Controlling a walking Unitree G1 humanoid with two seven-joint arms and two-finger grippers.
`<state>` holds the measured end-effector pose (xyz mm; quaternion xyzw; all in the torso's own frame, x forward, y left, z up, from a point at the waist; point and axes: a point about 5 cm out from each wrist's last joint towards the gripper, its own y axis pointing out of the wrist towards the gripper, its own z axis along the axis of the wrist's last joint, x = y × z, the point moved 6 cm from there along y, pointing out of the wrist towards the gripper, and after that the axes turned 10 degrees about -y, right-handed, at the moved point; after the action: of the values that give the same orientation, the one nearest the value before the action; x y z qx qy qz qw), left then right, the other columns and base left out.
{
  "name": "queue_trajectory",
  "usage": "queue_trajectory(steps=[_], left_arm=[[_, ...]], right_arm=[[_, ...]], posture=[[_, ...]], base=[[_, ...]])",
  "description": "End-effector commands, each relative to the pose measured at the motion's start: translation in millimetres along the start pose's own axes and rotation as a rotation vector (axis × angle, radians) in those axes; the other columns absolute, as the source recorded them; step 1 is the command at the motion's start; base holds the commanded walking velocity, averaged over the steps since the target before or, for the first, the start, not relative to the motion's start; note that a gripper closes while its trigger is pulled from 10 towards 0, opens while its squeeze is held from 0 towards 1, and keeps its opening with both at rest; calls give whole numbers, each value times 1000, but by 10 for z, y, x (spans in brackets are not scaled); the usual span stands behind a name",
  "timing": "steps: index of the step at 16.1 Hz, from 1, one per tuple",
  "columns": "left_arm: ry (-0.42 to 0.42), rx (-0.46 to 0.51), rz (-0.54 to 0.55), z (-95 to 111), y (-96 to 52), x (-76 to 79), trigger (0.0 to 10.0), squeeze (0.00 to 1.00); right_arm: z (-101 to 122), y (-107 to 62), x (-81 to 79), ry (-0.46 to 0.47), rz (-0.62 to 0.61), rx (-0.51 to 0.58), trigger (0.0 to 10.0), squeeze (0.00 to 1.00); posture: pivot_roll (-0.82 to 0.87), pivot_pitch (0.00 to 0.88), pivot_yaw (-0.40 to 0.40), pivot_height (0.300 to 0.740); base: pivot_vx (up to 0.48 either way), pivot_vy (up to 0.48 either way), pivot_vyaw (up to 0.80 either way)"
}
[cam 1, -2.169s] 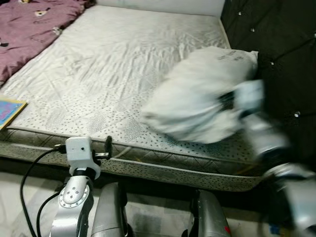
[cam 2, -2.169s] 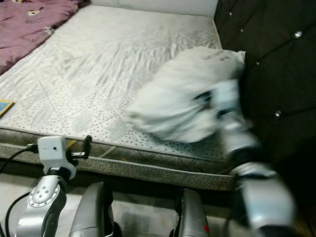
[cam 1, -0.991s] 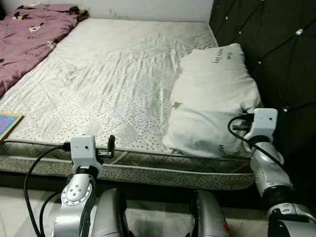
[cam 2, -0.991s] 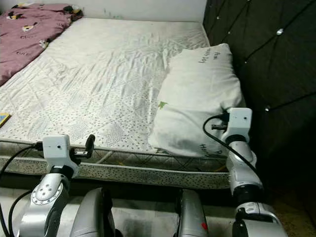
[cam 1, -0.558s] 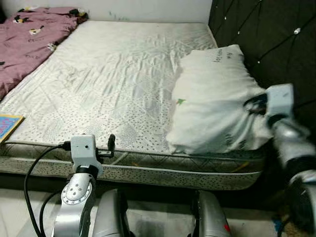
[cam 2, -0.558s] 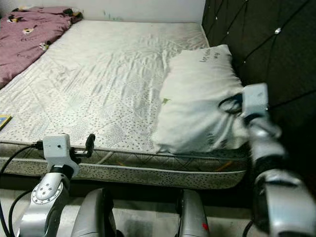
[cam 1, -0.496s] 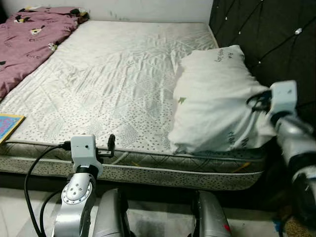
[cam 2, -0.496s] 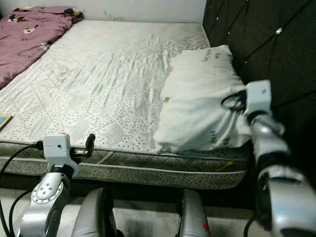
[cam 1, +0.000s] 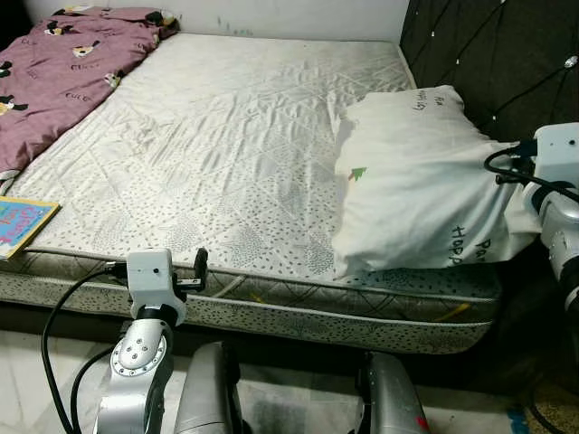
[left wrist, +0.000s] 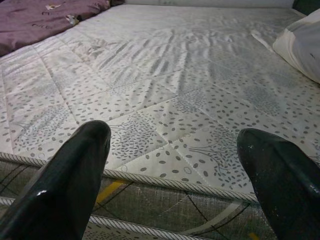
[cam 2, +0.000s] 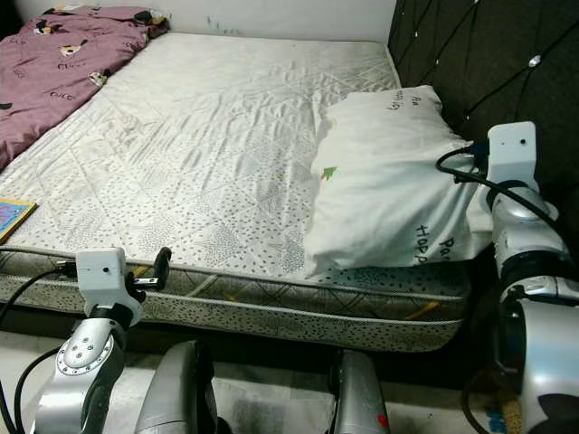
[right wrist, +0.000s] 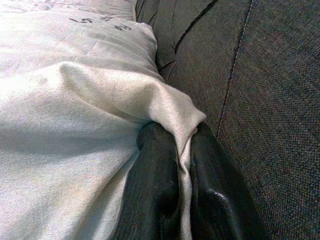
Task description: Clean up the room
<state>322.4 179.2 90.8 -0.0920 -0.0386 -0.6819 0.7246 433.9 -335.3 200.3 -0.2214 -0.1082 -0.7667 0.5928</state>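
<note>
While a fold of its cover is pinched between the pressed-together jaws of the right gripper [right wrist: 182, 165], the white pillow [cam 1: 418, 185] lies on the right side of the bed [cam 1: 217, 136], near the front edge and close beside the dark tufted headboard [cam 1: 507, 54]. Printed lettering and a small green and red mark are seen on the pillow's cover. A quilted, dotted mattress cover is spread across the bed. At the far left a purple blanket [cam 1: 54, 77] with cartoon prints is heaped, and a colourful book [cam 1: 23, 224] rests at the front left corner. The left gripper [left wrist: 172, 175] is held just before the mattress's front edge, its jaws spread wide and holding nothing.
</note>
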Motion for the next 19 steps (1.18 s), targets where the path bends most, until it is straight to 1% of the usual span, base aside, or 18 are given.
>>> queue_trajectory(steps=[1, 2, 3, 5, 7, 8, 10, 11, 12, 13, 15, 17, 18, 19], left_arm=[[9, 5, -1, 13, 4, 5, 10000, 0], [9, 5, -2, 20, 14, 7, 10000, 0], [8, 4, -6, 20, 17, 17, 10000, 0], [5, 1, -15, 20, 16, 25, 10000, 0], [5, -1, -18, 20, 17, 25, 10000, 0], [5, -2, -19, 18, 15, 27, 10000, 0], [5, -4, -18, 14, 12, 24, 10000, 0], [5, -5, -17, 11, 9, 22, 10000, 0], [5, -6, -17, 7, 7, 21, 10000, 0], [5, -6, -17, 5, 7, 19, 10000, 0], [5, -5, -17, 4, 9, 18, 10000, 0], [5, -7, -23, -3, 11, 36, 10000, 0], [5, -8, -24, -4, 12, 37, 10000, 0], [3, -8, -24, -6, 17, 36, 10000, 0]], right_arm=[[125, 3, -85, 10, 15, 74, 10000, 0], [62, -8, -209, 36, 41, 75, 10000, 745], [32, -17, -279, 56, 51, 79, 10000, 1000], [-34, -51, -475, 59, 66, 97, 10000, 1000], [-36, -69, -517, 62, 35, 113, 10000, 1000], [-31, -90, -527, 37, 5, 129, 10000, 1000], [4, -108, -461, 12, -37, 154, 10000, 1000], [21, -115, -385, 7, -71, 163, 10000, 1000], [31, -126, -271, 19, -109, 171, 10000, 1000], [26, -154, -197, 5, -120, 181, 10000, 1000], [0, -202, -172, -13, -106, 197, 10000, 1000], [-157, -280, -190, -9, -94, 178, 10000, 1000], [-226, -337, -188, 10, -101, 176, 10000, 1000], [-220, -371, -206, 38, -107, 191, 10000, 1000]], posture=[[43, 12, 12, 537], [43, 16, 12, 537], [43, 16, 12, 537], [42, 22, 19, 537], [41, 23, 20, 537], [43, 21, 18, 537], [43, 20, 18, 537], [43, 20, 18, 537], [43, 19, 16, 537], [43, 19, 16, 537], [39, 17, 14, 537], [31, 15, 17, 537], [31, 15, 17, 537], [21, 16, 21, 537]], base=[[0, 0, 0], [0, 0, 0], [0, 0, 0], [0, 0, 0], [0, 0, 0], [0, 0, 0], [0, 0, 0], [0, 0, 0], [0, 0, 0], [0, 0, 0], [0, 0, 0], [0, 0, 0], [0, 0, 0], [0, 0, 0]])
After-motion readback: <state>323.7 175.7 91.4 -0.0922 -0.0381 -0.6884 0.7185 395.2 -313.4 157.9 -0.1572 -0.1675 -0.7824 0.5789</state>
